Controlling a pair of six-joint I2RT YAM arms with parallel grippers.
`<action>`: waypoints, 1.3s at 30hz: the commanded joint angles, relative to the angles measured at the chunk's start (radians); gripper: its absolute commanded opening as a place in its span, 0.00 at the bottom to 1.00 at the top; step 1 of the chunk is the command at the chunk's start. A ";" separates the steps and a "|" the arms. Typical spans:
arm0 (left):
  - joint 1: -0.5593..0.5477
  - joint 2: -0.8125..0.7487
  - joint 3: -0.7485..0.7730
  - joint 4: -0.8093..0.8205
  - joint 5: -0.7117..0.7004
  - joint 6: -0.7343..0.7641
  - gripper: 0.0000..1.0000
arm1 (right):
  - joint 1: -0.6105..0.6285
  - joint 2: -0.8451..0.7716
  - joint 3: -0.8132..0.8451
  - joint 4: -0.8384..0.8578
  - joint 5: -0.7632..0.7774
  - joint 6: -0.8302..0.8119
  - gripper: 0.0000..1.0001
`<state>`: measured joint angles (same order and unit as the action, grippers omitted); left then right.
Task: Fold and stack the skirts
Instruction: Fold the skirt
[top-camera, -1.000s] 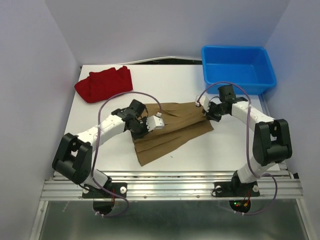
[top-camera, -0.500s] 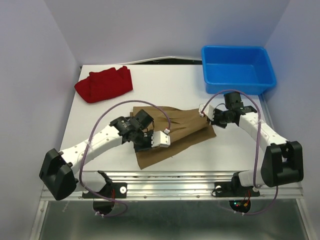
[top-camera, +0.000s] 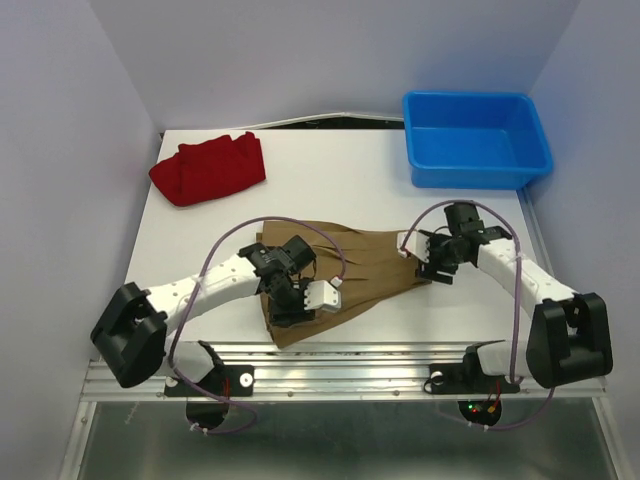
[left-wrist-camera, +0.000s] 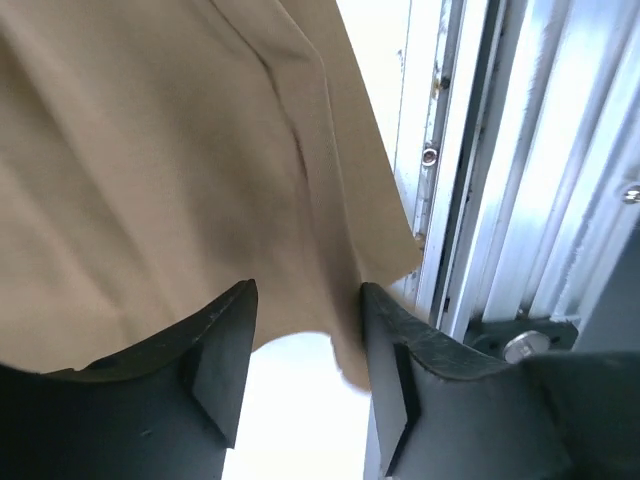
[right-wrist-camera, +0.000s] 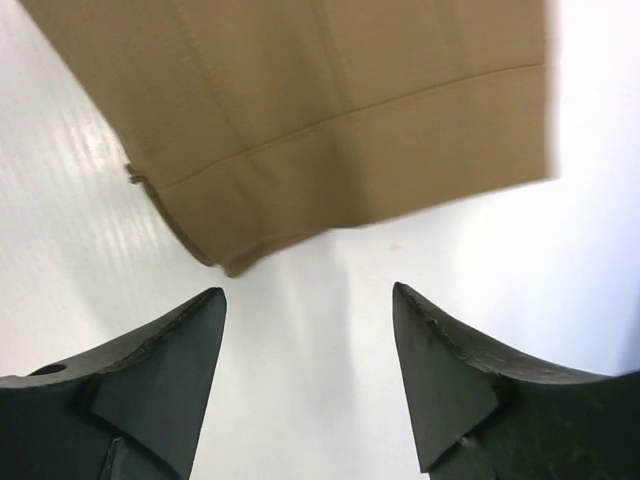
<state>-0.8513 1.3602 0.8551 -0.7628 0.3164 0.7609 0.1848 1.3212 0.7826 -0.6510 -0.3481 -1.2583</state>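
Observation:
The tan-brown skirt (top-camera: 355, 262) lies flat across the middle of the table, creased, its near corner reaching the front edge. The red skirt (top-camera: 208, 170) sits bunched at the back left. My left gripper (top-camera: 288, 312) is over the tan skirt's near-left corner, jaws open. In the left wrist view the tan skirt's (left-wrist-camera: 170, 170) hem droops between the gripper's (left-wrist-camera: 305, 350) tips and brushes the right finger (left-wrist-camera: 392, 360). My right gripper (top-camera: 428, 262) is at the skirt's right end. It (right-wrist-camera: 310, 305) is open with bare table between the jaws and the skirt's band (right-wrist-camera: 330, 130) just ahead.
A blue bin (top-camera: 476, 140) stands at the back right corner. The metal rail (left-wrist-camera: 500, 200) of the table's front edge runs just beside the left gripper. White table (top-camera: 330, 170) shows between the two skirts.
Both grippers have opened and let go of the tan skirt. Over the second both arms drew the skirt toward the front edge, and it now lies lower on the table.

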 joint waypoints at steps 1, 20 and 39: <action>0.014 -0.143 0.125 -0.095 0.059 -0.005 0.61 | -0.001 -0.068 0.185 -0.079 -0.032 0.045 0.77; 0.343 0.256 0.183 0.134 0.056 -0.201 0.40 | 0.058 0.538 0.568 -0.019 -0.068 0.315 0.53; 0.468 0.887 1.221 0.048 -0.099 -0.140 0.47 | 0.320 0.110 0.141 -0.220 -0.198 0.508 0.57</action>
<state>-0.3897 2.2147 1.7851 -0.6361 0.2237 0.6010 0.3988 1.4998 0.9058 -0.7521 -0.3874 -0.8898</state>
